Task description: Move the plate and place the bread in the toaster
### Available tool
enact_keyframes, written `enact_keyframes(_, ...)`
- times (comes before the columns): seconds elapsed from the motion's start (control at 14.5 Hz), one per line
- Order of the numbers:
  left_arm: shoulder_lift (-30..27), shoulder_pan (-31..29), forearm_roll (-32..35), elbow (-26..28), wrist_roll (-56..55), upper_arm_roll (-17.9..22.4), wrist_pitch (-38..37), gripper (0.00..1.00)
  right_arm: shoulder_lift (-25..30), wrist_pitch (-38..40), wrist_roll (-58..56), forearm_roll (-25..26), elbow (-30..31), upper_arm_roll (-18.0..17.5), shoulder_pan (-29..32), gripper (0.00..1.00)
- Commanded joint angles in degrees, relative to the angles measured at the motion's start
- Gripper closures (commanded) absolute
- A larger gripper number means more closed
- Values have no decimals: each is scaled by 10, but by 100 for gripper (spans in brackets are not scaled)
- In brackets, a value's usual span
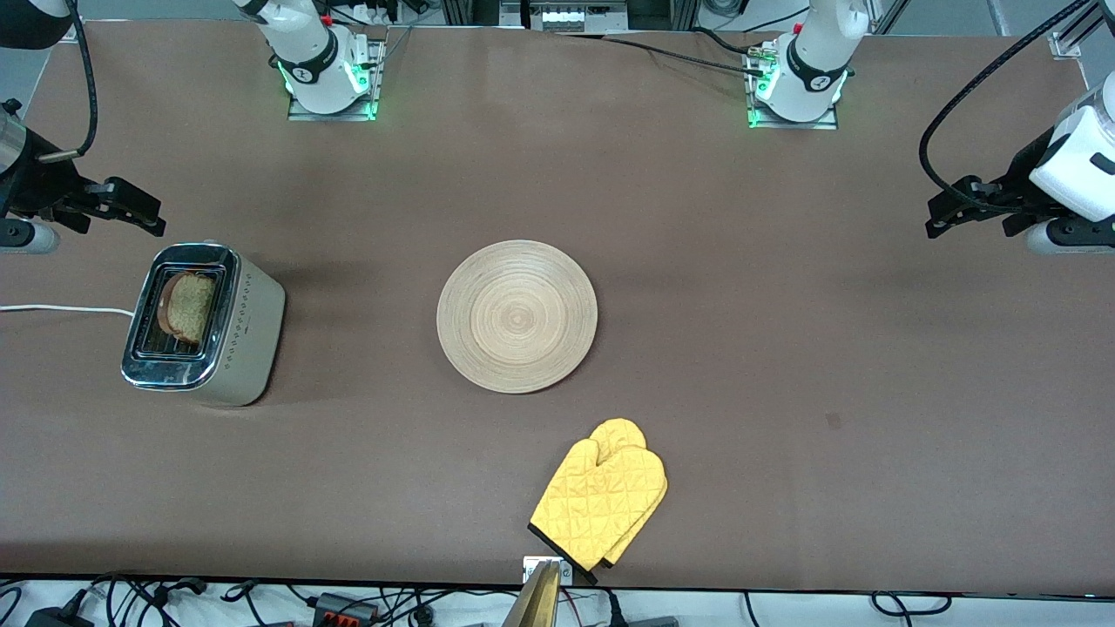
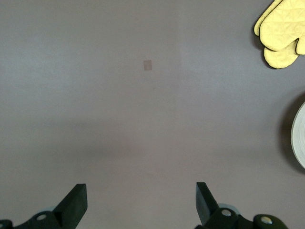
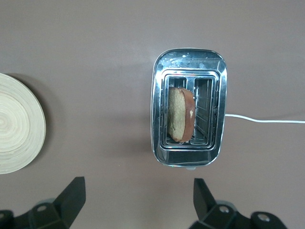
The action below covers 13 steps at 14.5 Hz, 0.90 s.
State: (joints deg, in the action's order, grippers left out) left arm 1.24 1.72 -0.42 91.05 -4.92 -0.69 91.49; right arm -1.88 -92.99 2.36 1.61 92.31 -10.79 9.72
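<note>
1. Right gripper (image 3: 136, 202). I read its fingers as spread wide with nothing between them. It hangs in the air over the table at the right arm's end, close to the toaster (image 1: 205, 324).

2. Left gripper (image 2: 140, 202). Its fingers are also spread wide and empty. It hangs over bare table (image 1: 784, 305) at the left arm's end. I take both arms to be waiting.

3. Toaster. Taking the plate (image 1: 517, 316) as dial centre in the front view, the toaster stands at 9 o'clock, well apart from it, with its white cord (image 1: 61, 308) running toward the table edge at the right arm's end. The body looks rigid and stable; the chrome top is likely slippery, so I would not grip there.

4. Bread (image 1: 187, 306). The slice stands in one slot, tilted, with its upper part above the chrome rim. I judge it light, soft and easily crushed. If reseating is needed, I would pinch it across the two flat faces at the exposed crust edge, with light force.

5. Plate. It lies flat and bare near the table centre. I judge it stiff, fairly light and smooth. The only workable hold is the rim, one finger over and one under; a shallow rim may slip.

6. Yellow oven mitt (image 1: 601, 501). It lies at 5 o'clock from the plate, near it but not touching.

7. Status. By my judgement both task steps appear done.
</note>
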Motion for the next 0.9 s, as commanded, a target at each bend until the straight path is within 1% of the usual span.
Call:
enact_keyframes(0.0, 8, 2, 11, -20, 11, 2, -14, 0, 1, 9, -7, 5, -4, 64, -71, 0)
enact_keyframes(0.07, 8, 2, 11, -20, 11, 2, -14, 0, 1, 16, -9, 1, -6, 100, -94, 0)
enact_keyframes(0.14, 8, 2, 11, -20, 11, 2, -14, 0, 1, 17, -9, 1, -6, 98, -81, 0)
enact_keyframes(0.21, 8, 2, 10, -20, 11, 2, -14, 0, 0, 17, -9, 1, -6, 89, -72, 0)
enact_keyframes(0.83, 8, 2, 10, -20, 11, 2, -14, 0, -3, 18, -9, 1, -11, 85, -74, 0)
